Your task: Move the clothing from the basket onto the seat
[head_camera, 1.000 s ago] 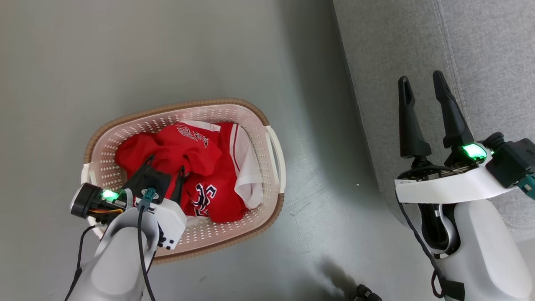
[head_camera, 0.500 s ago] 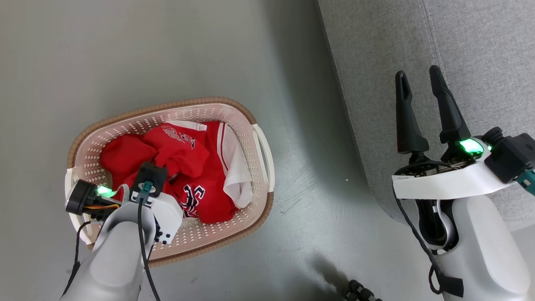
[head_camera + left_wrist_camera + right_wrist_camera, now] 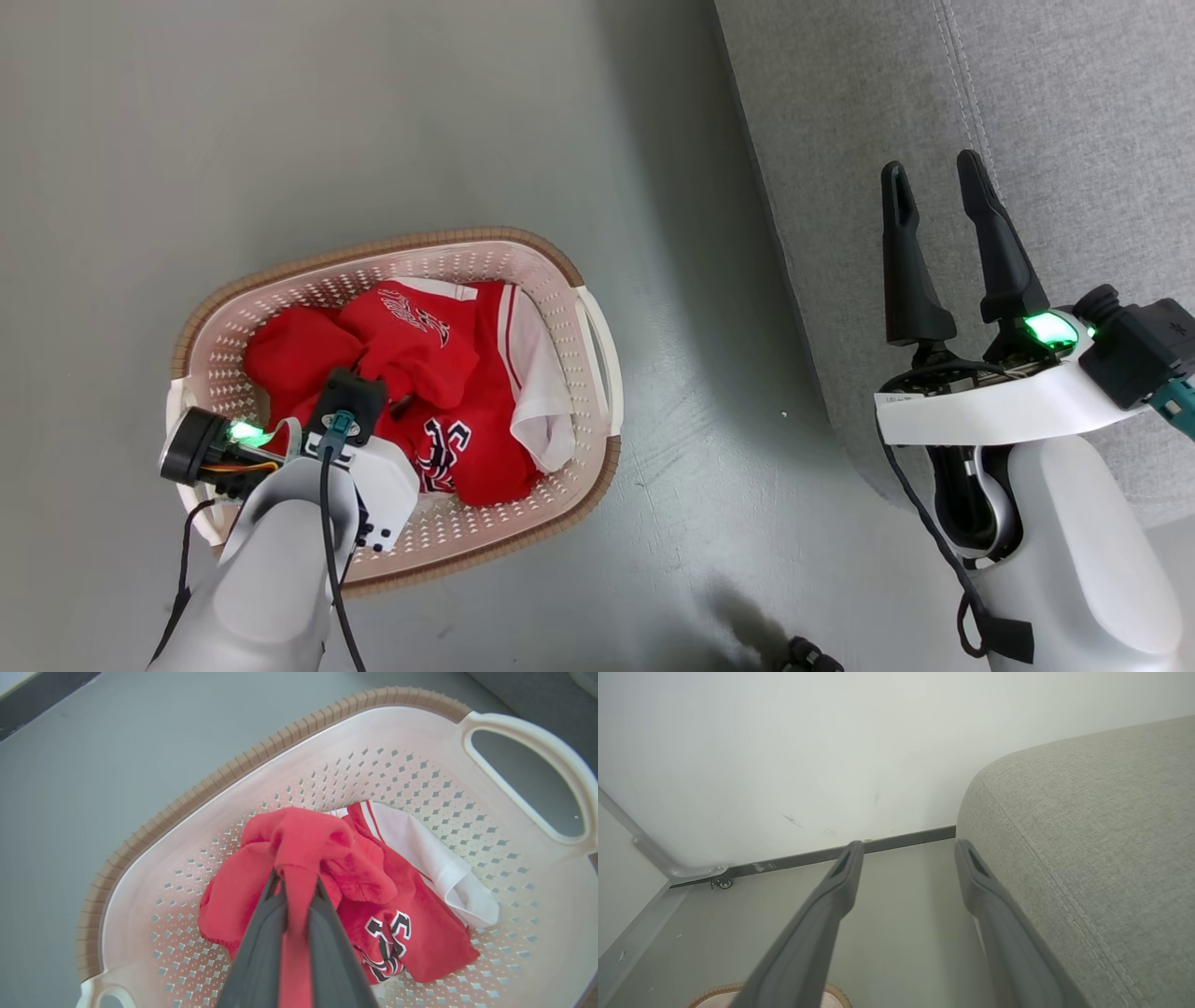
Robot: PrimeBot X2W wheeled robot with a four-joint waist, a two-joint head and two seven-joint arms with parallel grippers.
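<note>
The basket (image 3: 411,241) sits on the floor at the left, with the red clothing (image 3: 467,373) heaped inside. In the left wrist view my left gripper (image 3: 296,879) is shut on a fold of plain red garment (image 3: 303,835), pulling it into a peak above the pile. The jersey (image 3: 411,938), with black-white lettering and a white panel, lies under and to the right of that fold. My right gripper (image 3: 934,173) hangs open and empty at the right, over the edge of the grey seat (image 3: 1074,84), far from the basket.
Grey floor (image 3: 373,112) surrounds the basket and runs between it and the seat. In the right wrist view a white wall (image 3: 831,742) with a dark baseboard stands beyond the seat (image 3: 1101,835). A dark cable part (image 3: 808,653) lies at the bottom edge.
My left gripper has gone from open to shut, pinching the red garment into a bunch. The head camera has shifted slightly. The right arm has not moved.
</note>
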